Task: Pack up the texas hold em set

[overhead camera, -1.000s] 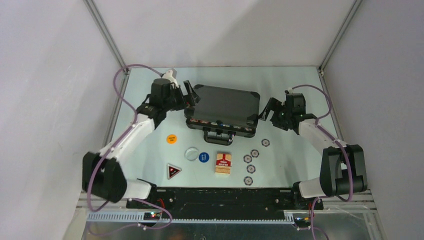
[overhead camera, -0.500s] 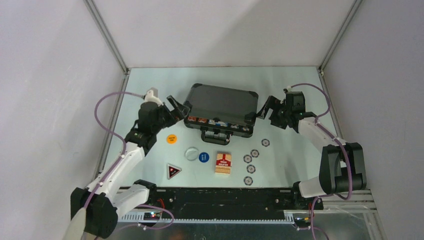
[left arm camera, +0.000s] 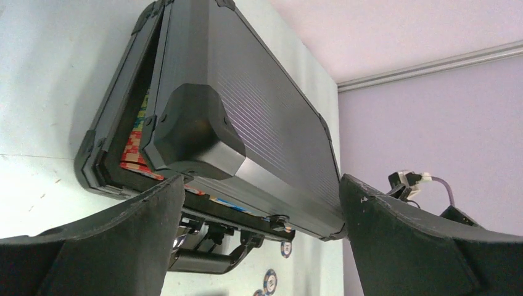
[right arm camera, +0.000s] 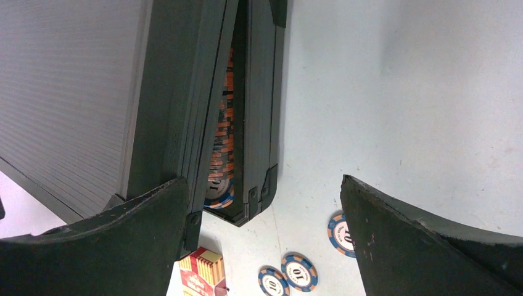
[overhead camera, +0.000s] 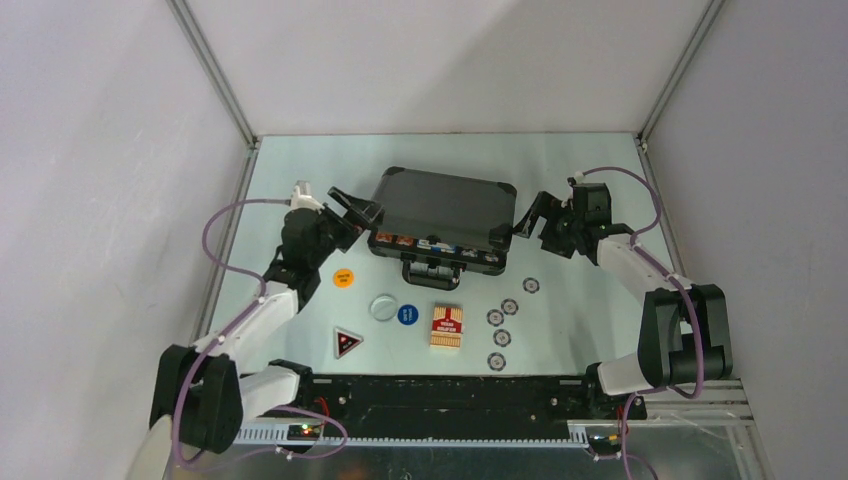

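Two pincers sit at the two ends of the dark grey briefcase (overhead camera: pixel 445 212). Both are spread wide and hold nothing.

The left pincer (overhead camera: pixel 352 208) is just beside the left end of the briefcase. Its wrist view shows the black corner of the lid right in front of it, between its two fingers. I cannot tell if it touches. The right pincer (overhead camera: pixel 528 217) is just beside the right end, with that end of the briefcase in front of its fingers.

The lid is not all the way down. A thin gap is left, and the rows of striped chips inside (right arm camera: pixel 223 135) show through it.

More things lie loose on the tabletop (overhead camera: pixel 590 165). On the robot's side of the left pincer are the orange button (overhead camera: pixel 343 278), the white button (overhead camera: pixel 383 307), the blue button (overhead camera: pixel 407 314) and the dark triangular marker (overhead camera: pixel 346 342). The red card box (overhead camera: pixel 447 326) lies about halfway between the two pincers, closer to the robot than the briefcase handle (overhead camera: pixel 437 272). On the robot's side of the right pincer, five loose chips (overhead camera: pixel 502 337) lie spread out beside the red card box.
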Motion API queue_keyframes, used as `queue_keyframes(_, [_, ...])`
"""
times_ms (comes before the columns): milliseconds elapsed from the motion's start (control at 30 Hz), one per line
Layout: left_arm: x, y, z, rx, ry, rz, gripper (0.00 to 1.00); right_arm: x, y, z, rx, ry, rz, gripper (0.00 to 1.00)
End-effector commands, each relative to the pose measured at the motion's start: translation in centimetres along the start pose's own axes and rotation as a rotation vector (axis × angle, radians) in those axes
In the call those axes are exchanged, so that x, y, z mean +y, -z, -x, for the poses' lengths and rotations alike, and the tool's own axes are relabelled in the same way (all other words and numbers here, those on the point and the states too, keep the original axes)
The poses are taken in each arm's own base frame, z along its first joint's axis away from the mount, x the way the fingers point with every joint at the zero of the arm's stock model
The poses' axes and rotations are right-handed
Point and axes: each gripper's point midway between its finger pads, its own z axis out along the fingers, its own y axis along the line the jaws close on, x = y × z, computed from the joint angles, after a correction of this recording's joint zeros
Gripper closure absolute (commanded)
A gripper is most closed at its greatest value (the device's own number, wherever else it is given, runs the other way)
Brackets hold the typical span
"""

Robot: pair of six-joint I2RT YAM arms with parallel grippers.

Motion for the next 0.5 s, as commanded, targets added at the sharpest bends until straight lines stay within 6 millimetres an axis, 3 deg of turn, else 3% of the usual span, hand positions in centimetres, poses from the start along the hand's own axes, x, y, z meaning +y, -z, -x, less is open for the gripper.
queue_keyframes(0, [-1.1, -1.0, 0.0, 0.001, 0.068, -0.074, 0.00, 7.2, 1.6, 3.7, -0.084, 0.062, 0.261, 0.00])
queue_keyframes(300, [1.8, -1.1, -1.9, 0.037, 0.093, -0.012, 0.00, 6.9, 1.6, 3.7, -0.080, 0.062, 0.254, 0.00])
queue_keyframes(467, [1.7, -1.7, -1.7, 0.029, 0.104, -0.015, 0.00, 6.8, 1.5, 3.7, -0.077, 0.064, 0.255, 0.01])
